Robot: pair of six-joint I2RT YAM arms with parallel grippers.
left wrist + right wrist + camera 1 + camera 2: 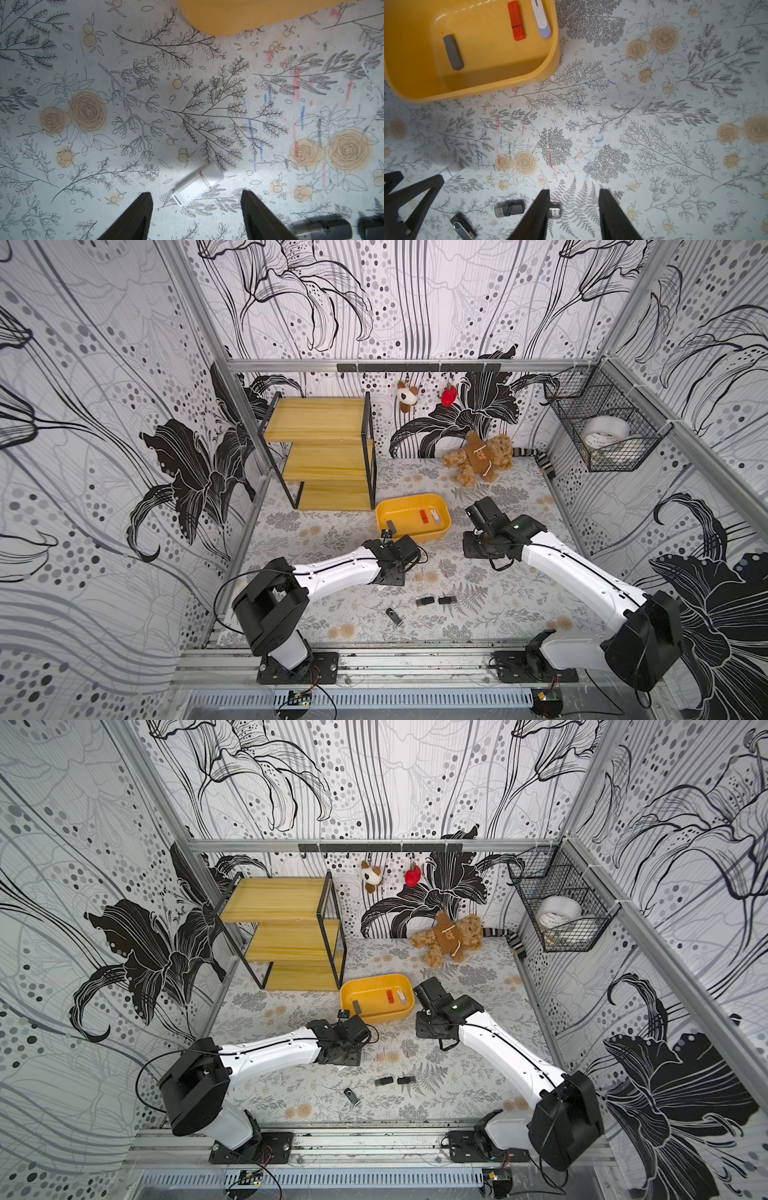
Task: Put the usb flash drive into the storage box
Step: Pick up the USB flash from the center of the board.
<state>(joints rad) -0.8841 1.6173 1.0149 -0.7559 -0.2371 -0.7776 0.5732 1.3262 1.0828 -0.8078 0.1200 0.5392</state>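
The white usb flash drive (199,185) lay flat and slantwise on the flower-printed table (62,170). Its near end was between the tips of the left gripper (196,192) and its capped end just beyond them. The two dark fingers (137,216) stood well apart and touched neither side of it. In both top views most of the drive and those fingertips were hidden beneath the left arm's wrist. Farther ahead of the fingers sat the storage box (228,16), of which the left wrist view caught only a blurred yellow corner. Outside one finger a dark drive (324,228) was too blurred to make out in detail, and part of another beside it was cut by the frame edge. The right gripper (575,190) hung over bare table, its fingers (535,216) apart with nothing between them. Ahead of them and off to one side, the storage box (488,91) held a grey drive (453,52), a red drive (516,20) and a pale drive (542,18) whose far end ran out of frame. One right finger covered most of a small drive (555,209), leaving only its metal plug showing. Outside that finger lay a grey capped drive (508,208) and a black swivel drive (463,226). Black angular parts (415,197) at the frame edge were cut off and could not be identified.
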